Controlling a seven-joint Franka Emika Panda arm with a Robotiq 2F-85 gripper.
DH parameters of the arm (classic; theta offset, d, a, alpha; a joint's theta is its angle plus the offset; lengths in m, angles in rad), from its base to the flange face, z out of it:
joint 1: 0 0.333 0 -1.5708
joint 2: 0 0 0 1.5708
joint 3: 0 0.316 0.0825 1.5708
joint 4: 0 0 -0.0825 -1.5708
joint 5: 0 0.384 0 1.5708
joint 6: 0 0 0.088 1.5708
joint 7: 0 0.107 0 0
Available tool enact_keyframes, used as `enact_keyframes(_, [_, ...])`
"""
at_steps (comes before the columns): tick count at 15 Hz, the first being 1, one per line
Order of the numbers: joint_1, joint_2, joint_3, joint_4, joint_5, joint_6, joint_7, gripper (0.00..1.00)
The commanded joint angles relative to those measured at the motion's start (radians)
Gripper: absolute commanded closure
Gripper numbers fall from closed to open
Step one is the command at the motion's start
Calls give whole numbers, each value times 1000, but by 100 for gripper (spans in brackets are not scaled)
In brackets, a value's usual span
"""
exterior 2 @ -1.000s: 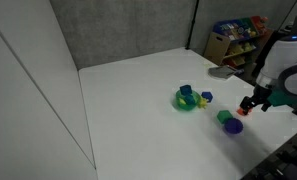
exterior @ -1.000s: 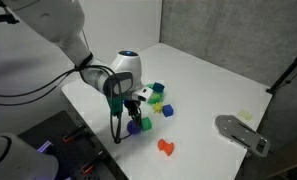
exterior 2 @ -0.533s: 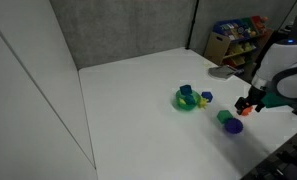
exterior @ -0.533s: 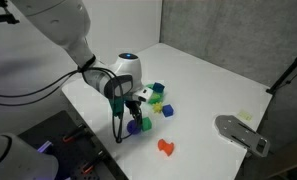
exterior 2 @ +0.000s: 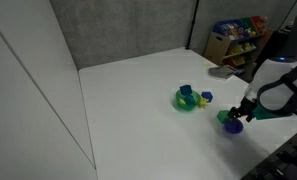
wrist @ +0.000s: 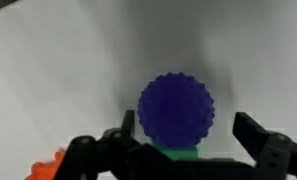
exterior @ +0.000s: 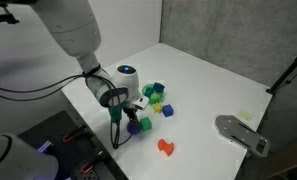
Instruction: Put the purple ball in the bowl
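Wrist view showed the gripper [wrist: 185, 128] released, its fingers flanking the ball [wrist: 176, 106]; an off-centre closure could have squirted the ball out or snagged the adjacent green cube [wrist: 173, 153].

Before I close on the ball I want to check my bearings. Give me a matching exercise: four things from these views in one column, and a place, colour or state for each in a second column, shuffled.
Things:
1. purple ball
2. bowl
3. orange toy
4. gripper

Places, colours, states:
A. open, one finger on each side of the ball
B. bright green and round, not under the gripper
C. bumpy sphere in the middle of the wrist view
D. orange-red, lying by itself

Pairs: 1-C, 2-B, 3-D, 4-A
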Motion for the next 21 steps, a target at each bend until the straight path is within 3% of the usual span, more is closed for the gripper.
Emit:
enact_keyframes(1, [20, 73, -21, 34, 28, 34, -29, 0])
enact_keyframes(3, [37, 113, -34, 46, 23, 63, -25, 0])
enact_keyframes(4, [52, 134, -46, 53, 21, 78, -20, 25])
enact_keyframes(5, [69, 152, -60, 59, 18, 93, -18, 25])
enact_keyframes(7, [111, 174, -88, 67, 19, 115, -11, 41])
enact_keyframes(9, [133, 135, -98, 51, 17, 92, -18, 44])
enact_keyframes(11, [125, 77, -84, 35, 21, 46, -33, 54])
enact_keyframes(15, [133, -13, -77, 36, 16, -11, -32, 60])
enact_keyframes(21, [188, -58, -131, 139, -21, -47, 11, 66])
